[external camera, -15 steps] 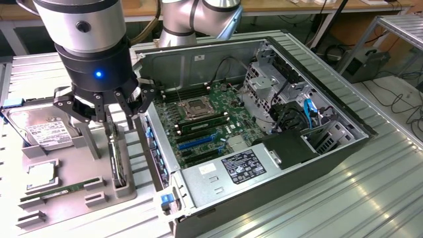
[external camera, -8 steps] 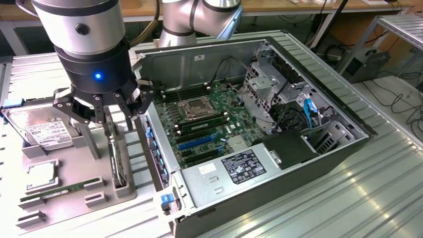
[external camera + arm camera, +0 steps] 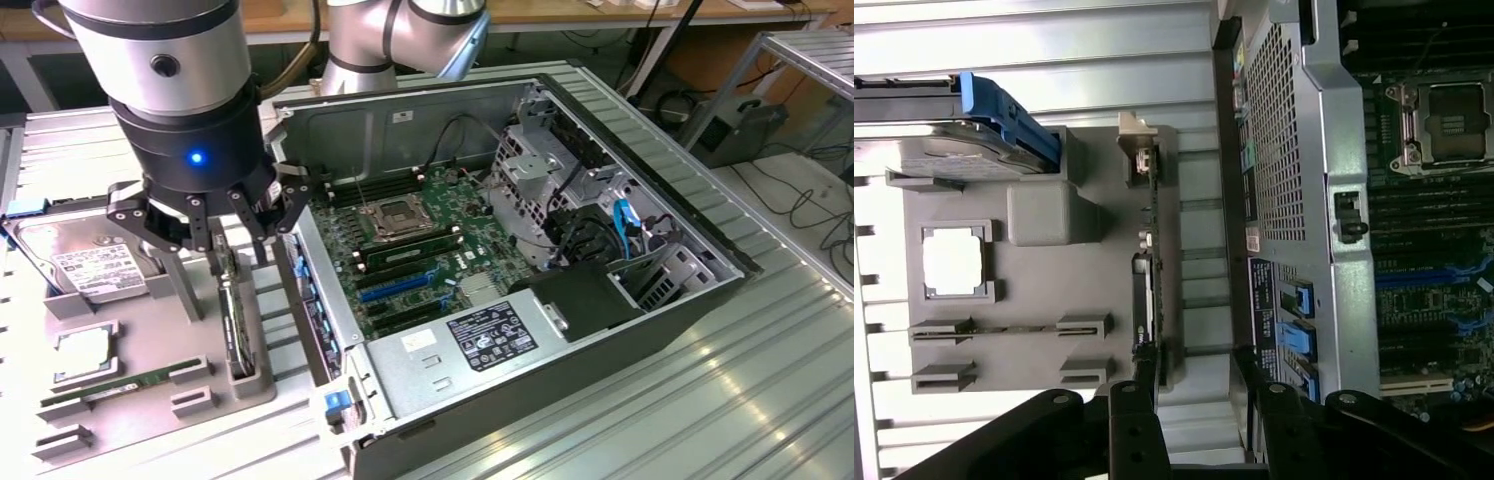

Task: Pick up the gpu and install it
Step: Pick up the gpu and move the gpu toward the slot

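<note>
The gpu is a slim black card standing on edge in a slot of the grey holder at the exterior view's left. My gripper hangs just above the card's upper end, open, with nothing held. In the wrist view the gpu appears edge-on, with its metal bracket at the far end. There my gripper spreads its two black fingers apart, and the card lines up with one finger rather than with the gap.
The open computer case lies beside the holder, its motherboard and blue slots exposed. The holder also carries a hard drive, a processor and a RAM stick. The case wall stands close to the gpu.
</note>
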You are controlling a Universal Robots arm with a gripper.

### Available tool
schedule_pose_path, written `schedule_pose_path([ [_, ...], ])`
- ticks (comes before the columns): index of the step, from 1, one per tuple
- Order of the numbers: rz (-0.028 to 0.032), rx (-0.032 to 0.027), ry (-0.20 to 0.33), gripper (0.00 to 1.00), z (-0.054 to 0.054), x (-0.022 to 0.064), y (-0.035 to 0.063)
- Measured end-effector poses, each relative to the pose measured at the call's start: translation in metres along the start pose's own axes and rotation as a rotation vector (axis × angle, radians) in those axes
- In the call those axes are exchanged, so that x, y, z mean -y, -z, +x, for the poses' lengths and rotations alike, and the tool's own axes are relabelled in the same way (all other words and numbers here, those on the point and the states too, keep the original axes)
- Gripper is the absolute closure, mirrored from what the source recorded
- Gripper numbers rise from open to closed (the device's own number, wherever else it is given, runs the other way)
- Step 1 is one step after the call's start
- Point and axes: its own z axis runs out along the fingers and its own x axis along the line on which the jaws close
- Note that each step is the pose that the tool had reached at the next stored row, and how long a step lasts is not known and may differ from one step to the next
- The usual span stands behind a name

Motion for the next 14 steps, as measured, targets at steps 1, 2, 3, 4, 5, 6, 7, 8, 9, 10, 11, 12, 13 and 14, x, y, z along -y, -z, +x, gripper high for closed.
schedule_pose_path([
  [1, 0.0000, 0.0000, 0.000, 0.58, 0.0002, 0.0000, -0.0003],
  [2, -0.0001, 0.0001, 0.000, 0.58, 0.0004, 0.0001, -0.0007],
  [3, -0.0001, 0.0001, 0.000, 0.58, 0.0007, 0.0001, -0.0011],
  [4, 0.0000, 0.0000, 0.000, 0.58, 0.0009, 0.0001, -0.0014],
  [5, 0.0000, 0.0000, 0.000, 0.58, 0.0011, 0.0002, -0.0018],
  [6, 0.0000, 0.0000, 0.000, 0.58, 0.0013, 0.0002, -0.0021],
  [7, 0.0000, -0.0001, 0.000, 0.58, 0.0015, 0.0002, -0.0025],
  [8, 0.0000, 0.0000, 0.000, 0.58, 0.0017, 0.0002, -0.0029],
  [9, 0.0000, 0.0000, 0.000, 0.58, 0.0018, 0.0003, -0.0033],
  [10, 0.0000, 0.0000, 0.000, 0.58, 0.0019, 0.0003, -0.0036],
  [11, 0.0000, 0.0000, 0.000, 0.58, 0.0020, 0.0003, -0.0039],
  [12, 0.0000, 0.0000, 0.000, 0.58, 0.0020, 0.0003, -0.0042],
  [13, 0.0000, 0.0000, 0.000, 0.58, 0.0021, 0.0004, -0.0045],
  [14, 0.0000, 0.0000, 0.000, 0.58, 0.0022, 0.0004, -0.0049],
])
